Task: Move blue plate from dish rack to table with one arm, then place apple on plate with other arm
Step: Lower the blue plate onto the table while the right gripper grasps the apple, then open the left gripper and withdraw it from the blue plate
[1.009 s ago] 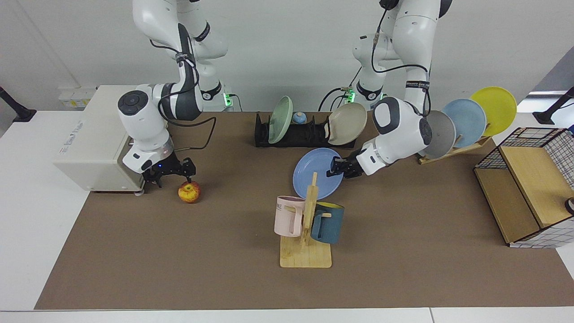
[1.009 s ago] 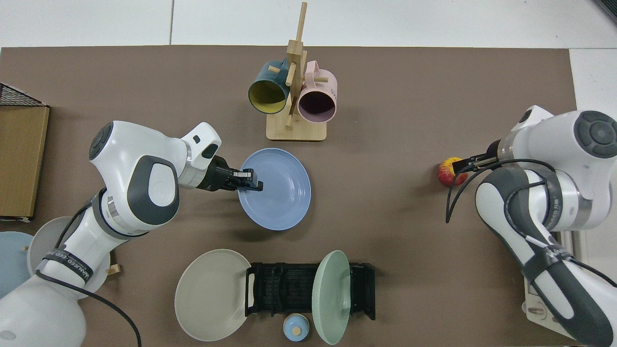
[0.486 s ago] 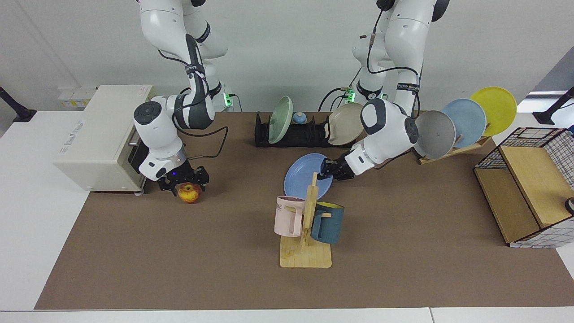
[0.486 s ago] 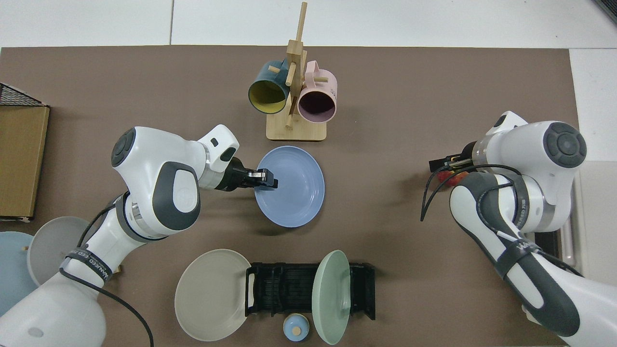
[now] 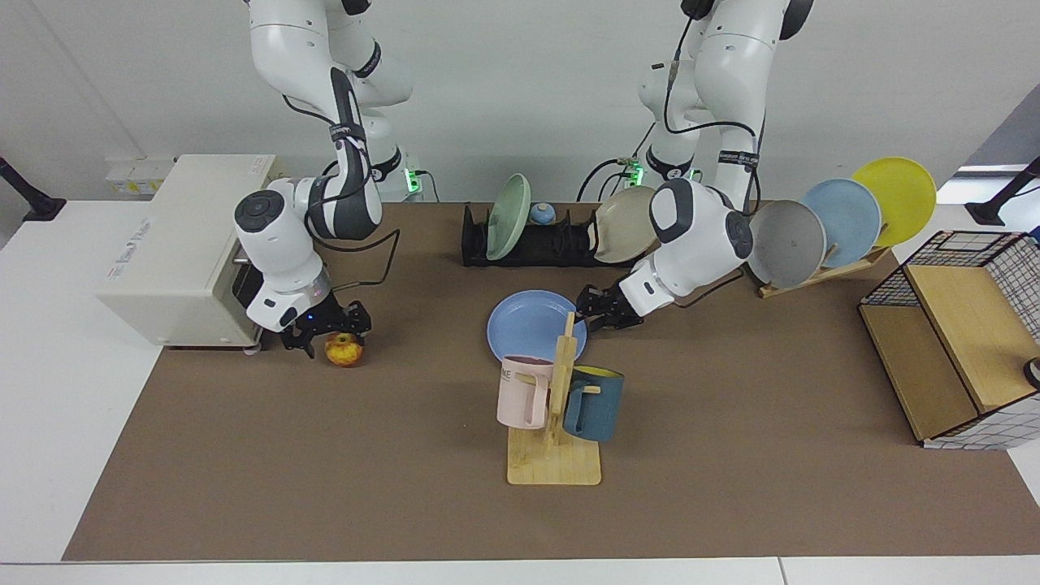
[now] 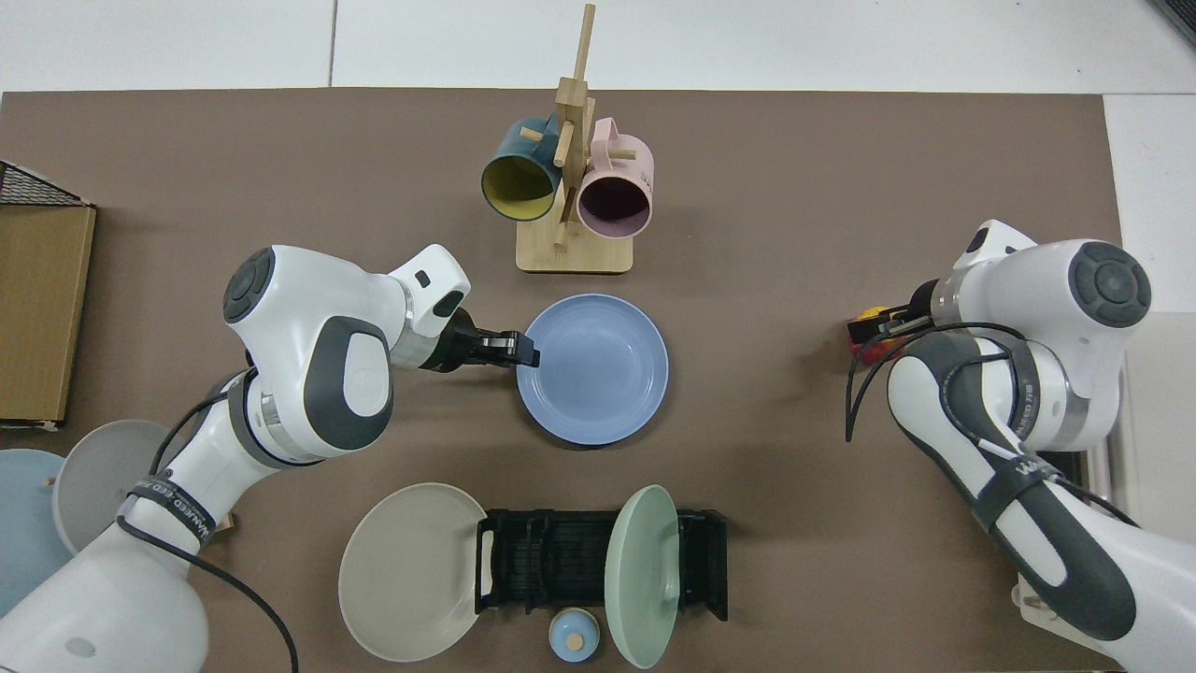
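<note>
The blue plate (image 5: 528, 325) (image 6: 592, 369) lies flat on the table (image 5: 731, 455), between the black dish rack (image 5: 536, 244) (image 6: 561, 561) and the mug tree. My left gripper (image 5: 591, 310) (image 6: 525, 353) is at the plate's rim on the side towards its arm and is part open. The apple (image 5: 344, 350) (image 6: 867, 329) rests on the mat beside a white box. My right gripper (image 5: 331, 331) (image 6: 864, 325) hangs low over it, open, with a finger on either side of the apple's top. In the top view the arm hides most of the apple.
A wooden mug tree (image 5: 554, 422) (image 6: 570, 187) with pink and teal mugs stands right in front of the plate. The rack holds a green plate (image 5: 508, 205) and a beige plate (image 5: 626, 223). A slanted wooden stand (image 5: 821, 272) holds grey, pale blue and yellow plates. A wire basket (image 5: 959, 341) and a white box (image 5: 179, 244) flank the mat.
The left gripper has lowered the tilted blue plate down flat onto the table, nearer the mug tree. The right gripper has come down over the apple.
</note>
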Robot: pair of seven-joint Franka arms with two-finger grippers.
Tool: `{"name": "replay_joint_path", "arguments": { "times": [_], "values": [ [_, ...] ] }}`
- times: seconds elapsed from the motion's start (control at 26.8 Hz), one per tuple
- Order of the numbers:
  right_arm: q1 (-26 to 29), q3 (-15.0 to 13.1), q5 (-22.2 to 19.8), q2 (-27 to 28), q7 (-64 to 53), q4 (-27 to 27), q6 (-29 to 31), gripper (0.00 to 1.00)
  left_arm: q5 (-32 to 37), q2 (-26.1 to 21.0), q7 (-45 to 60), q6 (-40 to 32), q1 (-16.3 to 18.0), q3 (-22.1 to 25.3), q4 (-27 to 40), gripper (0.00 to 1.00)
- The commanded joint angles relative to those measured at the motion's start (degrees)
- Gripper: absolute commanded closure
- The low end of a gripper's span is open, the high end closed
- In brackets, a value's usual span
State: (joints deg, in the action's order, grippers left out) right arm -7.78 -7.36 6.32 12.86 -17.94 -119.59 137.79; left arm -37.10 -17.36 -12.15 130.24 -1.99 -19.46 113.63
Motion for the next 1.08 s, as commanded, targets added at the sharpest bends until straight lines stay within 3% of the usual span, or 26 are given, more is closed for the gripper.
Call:
{"name": "replay_joint_path", "arguments": {
  "times": [0.0,0.15,0.37,0.6,0.67,0.86,0.9,1.05],
  "values": [
    [0.4,0.5,0.4,-0.2,-1.2,-1.0,1.6,0.0,5.2,0.7,1.1,0.0,-0.2,0.8,-1.1,0.44],
    [-0.1,0.6,0.4,0.0,0.4,-1.8,2.3,0.0,8.2,1.5,4.0,-2.4,0.1,1.4,-3.1,0.44],
    [0.1,0.6,0.4,0.0,-0.1,-3.2,3.6,0.01,21.2,4.3,7.3,-15.4,-0.5,4.3,-7.4,0.44],
    [-0.1,0.5,0.4,0.2,-0.7,-3.7,4.1,0.17,27.2,11.5,10.4,-21.4,-1.1,7.1,-7.8,0.34],
    [-0.2,0.5,0.4,0.2,-0.8,-3.9,3.8,0.32,28.9,13.7,10.3,-23.0,-1.7,8.4,-7.7,0.28],
    [-0.3,0.5,0.4,0.1,-0.1,-4.1,3.4,0.96,38.7,17.4,10.1,-28.6,-3.1,8.8,-7.8,0.06],
    [-0.6,0.6,0.4,0.1,0.3,-3.8,3.4,1.0,39.9,18.0,10.2,-29.7,-3.2,8.7,-7.8,0.01],
    [-4.3,0.3,0.5,-0.6,6.9,-0.1,1.4,1.0,40.1,22.2,9.6,-33.7,-2.8,9.1,-7.8,0.0]
  ]
}}
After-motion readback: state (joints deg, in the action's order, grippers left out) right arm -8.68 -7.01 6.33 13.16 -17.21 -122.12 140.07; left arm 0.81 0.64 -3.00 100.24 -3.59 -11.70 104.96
